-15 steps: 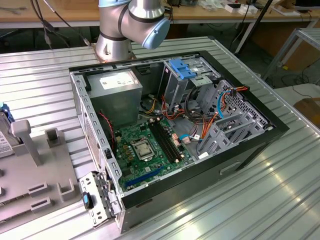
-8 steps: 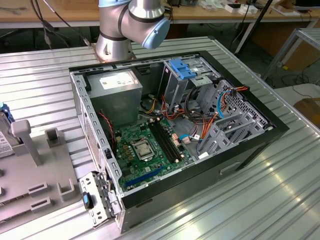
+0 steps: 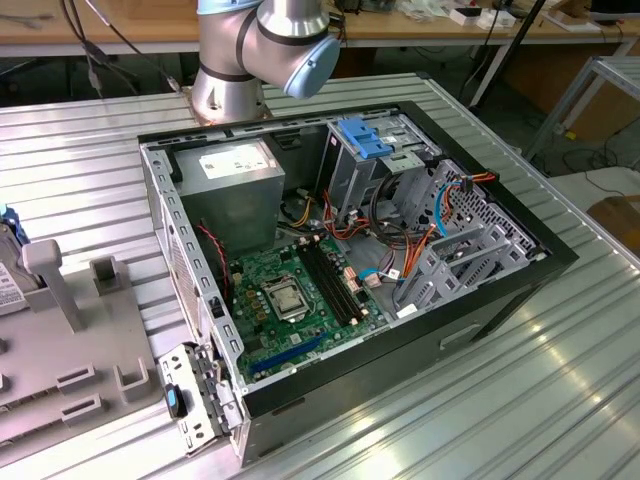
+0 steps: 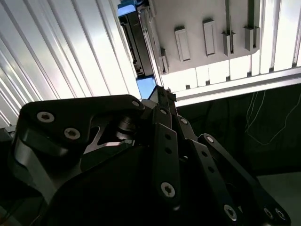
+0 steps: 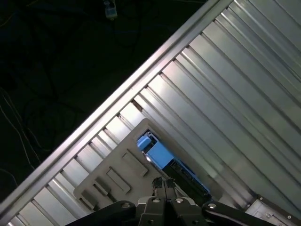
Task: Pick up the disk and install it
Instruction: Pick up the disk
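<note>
A ribbed metal table (image 3: pixel 520 400) is carrying an open computer case (image 3: pixel 400 368), which is lying on its side. The case is holding a green motherboard (image 3: pixel 300 290), a grey power-supply box (image 3: pixel 235 180), a drive cage (image 3: pixel 350 170) with a blue latch (image 3: pixel 362 137), and loose cables (image 3: pixel 400 245). At the exterior view's left, right beside the case, a grey slotted holder (image 3: pixel 60 370) is keeping the disk (image 5: pixel 162 155) standing on edge. In the first wrist view the gripper (image 5: pixel 165 184) is hovering above the disk, clenched on nothing.
</note>
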`<state>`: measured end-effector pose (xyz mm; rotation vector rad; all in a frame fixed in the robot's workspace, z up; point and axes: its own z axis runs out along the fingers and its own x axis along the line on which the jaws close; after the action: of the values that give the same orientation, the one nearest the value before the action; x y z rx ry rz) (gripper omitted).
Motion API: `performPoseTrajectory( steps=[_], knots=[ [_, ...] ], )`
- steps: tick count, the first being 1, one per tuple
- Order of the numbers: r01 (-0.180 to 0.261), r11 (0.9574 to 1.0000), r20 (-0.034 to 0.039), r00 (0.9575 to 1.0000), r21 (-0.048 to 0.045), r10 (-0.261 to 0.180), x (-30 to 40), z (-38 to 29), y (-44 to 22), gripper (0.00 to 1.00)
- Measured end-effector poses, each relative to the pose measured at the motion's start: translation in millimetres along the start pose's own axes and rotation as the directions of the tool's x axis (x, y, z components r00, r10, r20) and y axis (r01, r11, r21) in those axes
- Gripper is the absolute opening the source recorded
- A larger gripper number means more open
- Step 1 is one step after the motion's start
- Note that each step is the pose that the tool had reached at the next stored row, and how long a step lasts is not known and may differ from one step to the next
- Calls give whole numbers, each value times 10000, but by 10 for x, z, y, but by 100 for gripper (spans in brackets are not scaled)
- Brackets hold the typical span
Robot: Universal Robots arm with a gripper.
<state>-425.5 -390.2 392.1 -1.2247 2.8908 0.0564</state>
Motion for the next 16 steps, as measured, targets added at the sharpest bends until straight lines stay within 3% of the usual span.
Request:
performPoseTrajectory(
  steps=[4,7,11,16],
  knots=[
    [607,9981,-69,9981,36,-607,3,0,3,11],
    [1206,9927,-156,9926,79,-1204,6,0,6,11],
    [1993,9799,-258,9797,118,-1989,9,0,10,11],
    [2596,9656,-341,9653,143,-2590,12,0,13,11]
  ],
)
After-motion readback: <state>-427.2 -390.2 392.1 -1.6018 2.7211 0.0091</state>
